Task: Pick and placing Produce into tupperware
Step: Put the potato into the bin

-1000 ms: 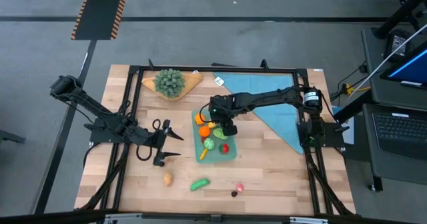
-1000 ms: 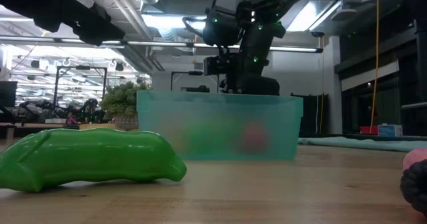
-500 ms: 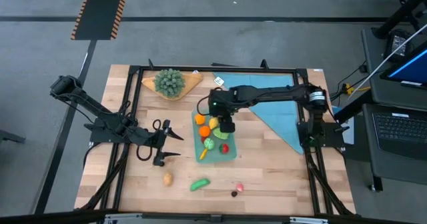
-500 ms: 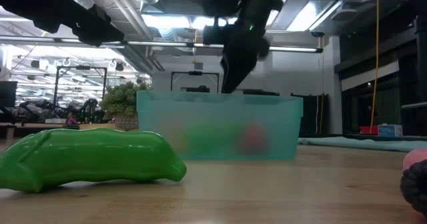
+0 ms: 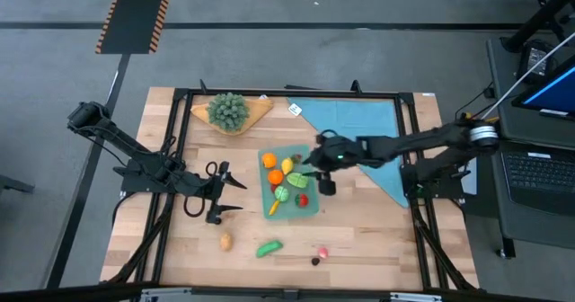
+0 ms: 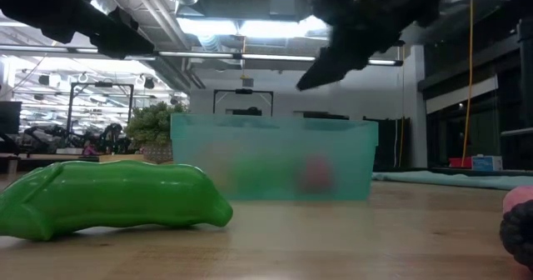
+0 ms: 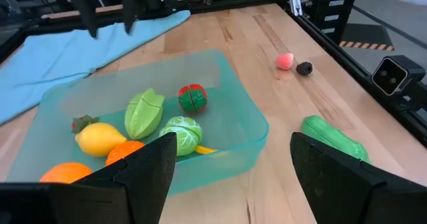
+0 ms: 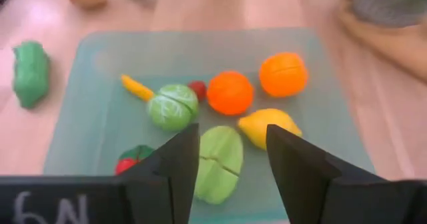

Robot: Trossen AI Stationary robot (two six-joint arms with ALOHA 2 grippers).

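At frame centre, the right gripper is hovering, fingers spread and empty, beside the tupperware; the left gripper is waiting open, left.

Left arm raised and bent at the worktop's left side, left claw with fingers apart and empty, right arm stretched across from the right, right claw raised, fingers apart, holding nothing
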